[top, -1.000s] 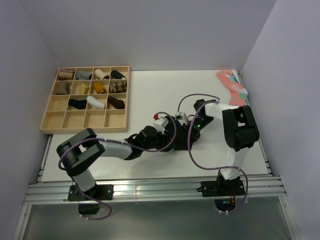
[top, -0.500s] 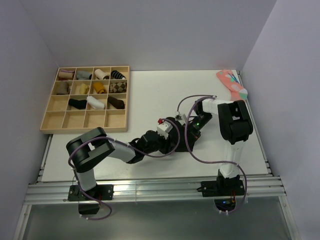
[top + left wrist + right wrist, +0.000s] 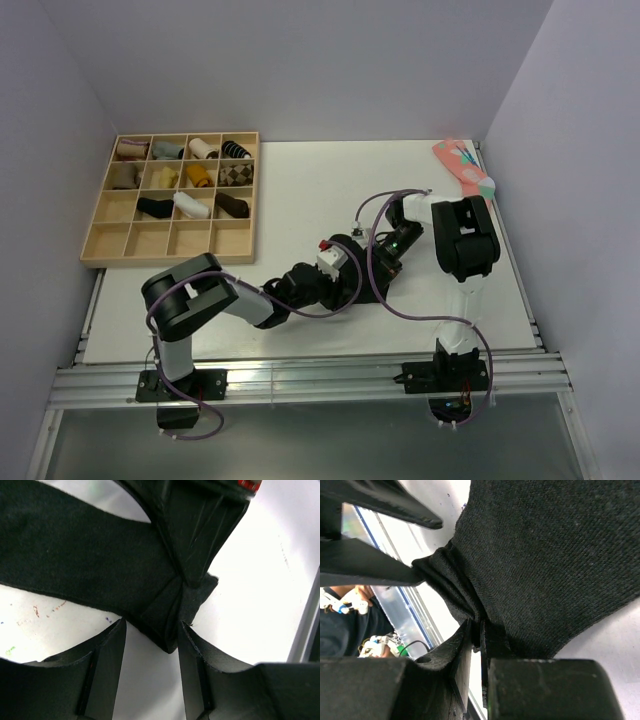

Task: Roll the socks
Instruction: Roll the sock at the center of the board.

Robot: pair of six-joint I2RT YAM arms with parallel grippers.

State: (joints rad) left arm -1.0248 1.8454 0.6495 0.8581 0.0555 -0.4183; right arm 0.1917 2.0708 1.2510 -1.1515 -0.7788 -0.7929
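Counter [image 3: 300, 190]: white, carrying everything below.
Tray [image 3: 95, 225]: wooden grid at the far left; rolled sock bundles fill many of its compartments.
Black sock [image 3: 75, 565]: lies flat on the counter near its middle, between the two pincers, with one end bunched into a fold.
Pink sock [image 3: 462, 172]: spotted, at the far right corner, well apart from the black sock.
Right pincer [image 3: 477, 630]: clamped tight on the bunched fold of the black sock.
Left pincer [image 3: 151, 627]: jaws apart, the sock's folded tip between the fingertips, not squeezed.
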